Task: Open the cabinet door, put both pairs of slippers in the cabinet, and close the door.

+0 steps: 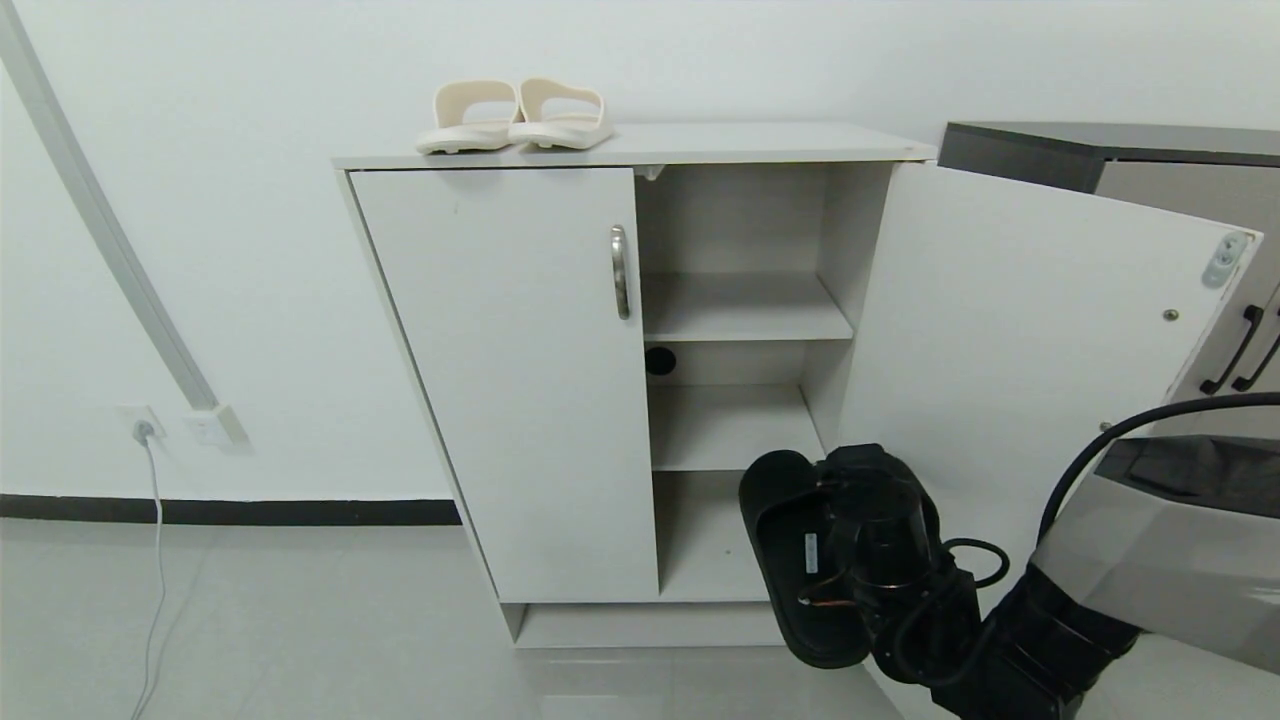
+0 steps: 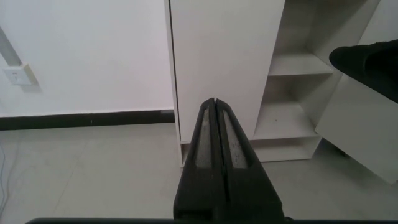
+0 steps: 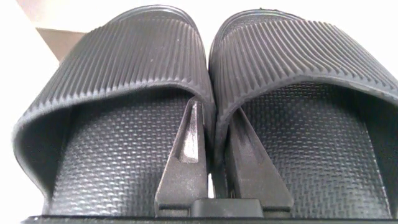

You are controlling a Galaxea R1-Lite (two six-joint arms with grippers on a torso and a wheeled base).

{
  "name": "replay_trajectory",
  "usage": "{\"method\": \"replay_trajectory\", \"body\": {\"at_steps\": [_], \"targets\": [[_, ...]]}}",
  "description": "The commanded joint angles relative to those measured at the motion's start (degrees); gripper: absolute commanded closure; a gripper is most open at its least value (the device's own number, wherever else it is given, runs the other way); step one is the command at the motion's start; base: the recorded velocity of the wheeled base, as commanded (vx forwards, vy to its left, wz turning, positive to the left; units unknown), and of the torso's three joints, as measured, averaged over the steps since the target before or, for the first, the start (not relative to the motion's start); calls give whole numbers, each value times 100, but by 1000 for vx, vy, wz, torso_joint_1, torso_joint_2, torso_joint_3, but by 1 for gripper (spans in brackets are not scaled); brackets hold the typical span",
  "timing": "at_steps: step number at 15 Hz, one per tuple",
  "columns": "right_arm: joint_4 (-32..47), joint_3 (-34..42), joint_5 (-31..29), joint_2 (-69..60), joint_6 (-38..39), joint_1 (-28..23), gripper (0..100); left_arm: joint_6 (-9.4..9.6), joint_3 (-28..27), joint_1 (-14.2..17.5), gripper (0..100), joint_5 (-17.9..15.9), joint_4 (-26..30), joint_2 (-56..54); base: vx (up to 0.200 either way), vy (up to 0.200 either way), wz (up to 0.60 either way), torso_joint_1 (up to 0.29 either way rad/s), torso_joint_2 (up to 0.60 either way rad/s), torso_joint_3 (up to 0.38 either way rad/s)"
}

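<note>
**Black slippers (image 1: 790, 560) pinched before the open cabinet**

Black rubber takes up most of what we see from the right wrist. The pair sits side by side under ribbed straps, and the outer edges are cut off by the frame. From the head view we make out the footbed of only one slipper, standing on edge. Its mate is hidden behind the right gripper (image 3: 214, 146).

That gripper's fingers (image 3: 186, 155) are nearly closed. One finger reaches into each slipper, and they clamp the two adjoining inner walls between them. The pair hangs just in front of the lowest compartment of the cabinet (image 1: 500, 400), beside the right door (image 1: 1000, 350), which is swung wide open. The slippers do not touch the floor (image 1: 300, 620).

The left gripper (image 2: 214, 109) has its fingers pressed flat together with no gap. It is well above the floor, facing the shut left door (image 2: 224, 56) and well apart from it.

At the back of the middle compartment sits a small dark round thing (image 1: 660, 360) that we cannot identify. On the cabinet's top, near its left end, the cream slippers (image 1: 515, 115) lie side by side, touching.
</note>
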Motion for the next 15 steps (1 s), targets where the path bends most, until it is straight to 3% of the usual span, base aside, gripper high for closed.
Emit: {"method": "replay_trajectory", "body": {"at_steps": [1,7,8,12,15], "targets": [[-1,-9,1,-9,1,-21,100,-3,0,0,100,-8,0,10,0,0,0,0,0,0],[-54,-26,-7,-53,10,41,100,-3,0,0,100,0,0,10,0,0,0,0,0,0],[-186,-88,72,-264,10,533,100,6,0,0,100,9,0,10,0,0,0,0,0,0],[253,-1186,133,316,186,577,100,15,0,0,100,9,0,10,0,0,0,0,0,0],[1088,-1863,133,580,660,410,100,23,0,0,100,9,0,10,0,0,0,0,0,0]]}}
